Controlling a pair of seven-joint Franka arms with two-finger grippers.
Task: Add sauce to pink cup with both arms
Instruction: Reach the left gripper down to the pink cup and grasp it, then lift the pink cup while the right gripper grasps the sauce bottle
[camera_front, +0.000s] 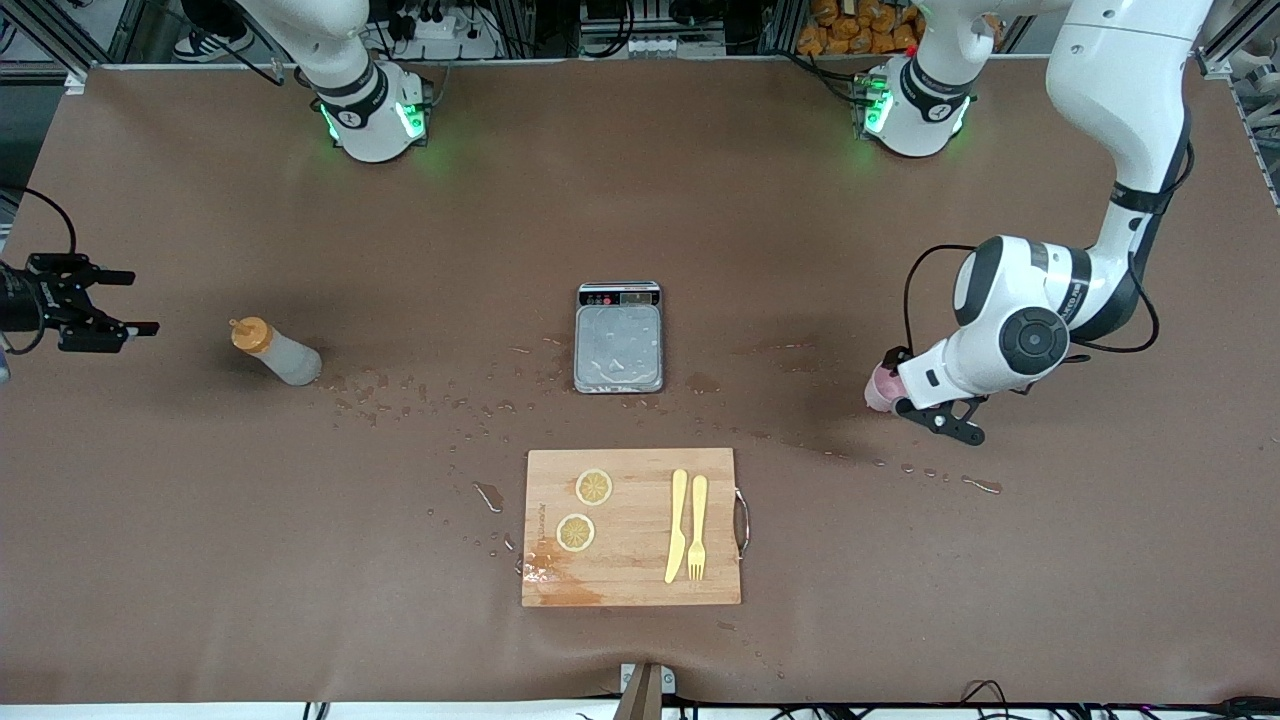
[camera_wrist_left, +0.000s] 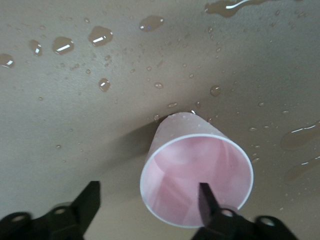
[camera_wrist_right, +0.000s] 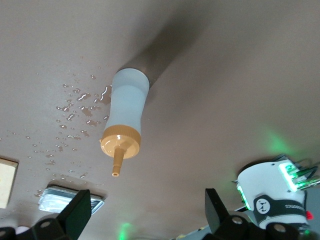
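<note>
Presently no sauce (camera_front: 275, 353) added: upright on worktop (camera_front: 640, 200), ungripped; right end effector (camera_front: 95, 305) spread beside it. Left end effector (camera_wrist_left: 150, 202) spread astride pink cup's (camera_wrist_left: 196, 180) rim, unclamped. Grasping, pouring outstanding.

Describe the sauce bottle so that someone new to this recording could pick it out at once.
Start at the grey scale in the middle of the table and look toward the right arm's end. There the sauce bottle stands alone on the brown mat among spilled droplets. It is the only translucent whitish squeeze bottle, topped by an orange nozzle cap.
</note>
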